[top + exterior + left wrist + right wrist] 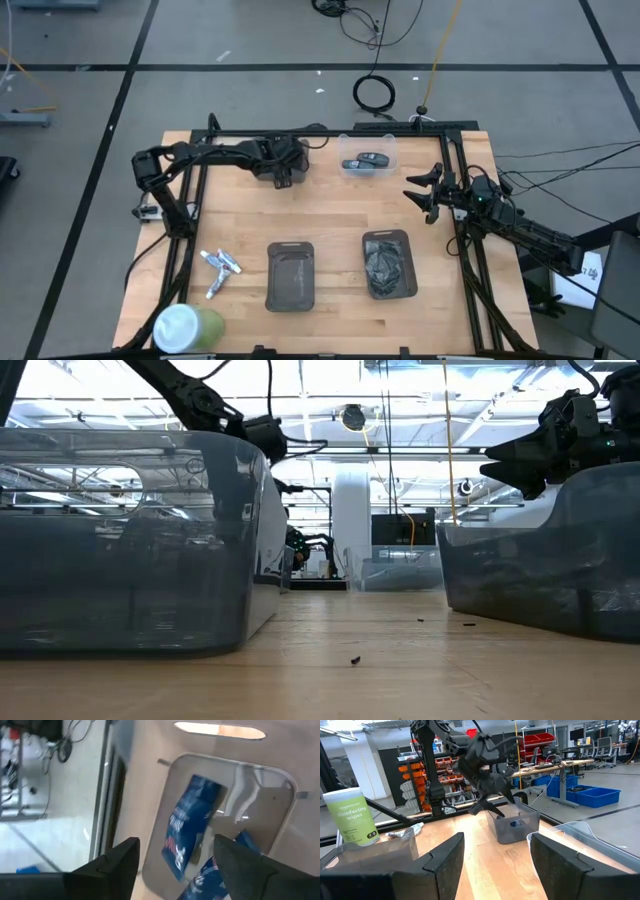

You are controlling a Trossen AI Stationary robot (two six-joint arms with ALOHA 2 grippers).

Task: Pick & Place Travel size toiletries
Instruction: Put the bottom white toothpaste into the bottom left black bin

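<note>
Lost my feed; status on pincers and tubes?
Left pincer open over grey bin. Right pincer open, idle. Tubes untouched by wipes canister.

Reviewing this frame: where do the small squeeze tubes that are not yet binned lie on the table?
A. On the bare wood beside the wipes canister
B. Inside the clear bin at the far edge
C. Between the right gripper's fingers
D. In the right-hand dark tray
A: the high view shows the squeeze tubes on the bare wood, just beyond the wipes canister.
</note>
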